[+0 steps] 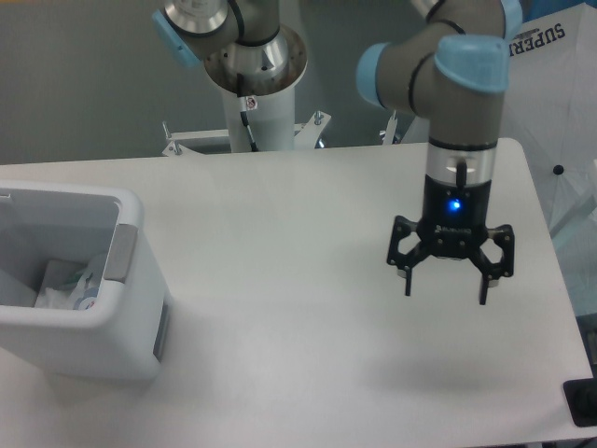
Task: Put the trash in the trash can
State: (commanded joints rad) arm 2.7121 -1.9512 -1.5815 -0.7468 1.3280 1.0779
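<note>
The white trash can [131, 317] stands at the left edge of the table. Inside it lies the trash [65, 285]: crumpled white paper with green marks and a clear bottle with a bluish label, partly hidden by the bin wall. My gripper [446, 294] hangs above the right side of the table, far from the bin, pointing down. It is open and holds nothing.
The arm's white base column [256, 103] rises behind the table's far edge. A white umbrella-like cover [532, 84] stands beyond the right corner. A small black object [583, 401] sits at the lower right edge.
</note>
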